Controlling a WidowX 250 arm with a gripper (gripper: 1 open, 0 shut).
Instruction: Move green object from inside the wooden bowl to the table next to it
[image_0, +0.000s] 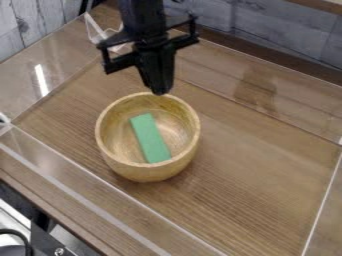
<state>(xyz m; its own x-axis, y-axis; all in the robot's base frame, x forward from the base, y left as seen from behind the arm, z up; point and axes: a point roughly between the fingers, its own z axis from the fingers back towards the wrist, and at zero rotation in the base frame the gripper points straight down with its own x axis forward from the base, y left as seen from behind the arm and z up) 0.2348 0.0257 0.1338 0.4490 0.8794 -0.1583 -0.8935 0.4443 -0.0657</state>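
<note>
The green object lies flat inside the wooden bowl on the brown table, while the black gripper hangs above the bowl's far rim, its jaws clenched together on nothing and clear of both the block and bowl.

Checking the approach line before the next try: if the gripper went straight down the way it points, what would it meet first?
Probably the wooden bowl, at its far rim or inner wall. The shut gripper hangs above that edge, with the green object lying nearer the camera. Depth is uncertain from one view.
</note>
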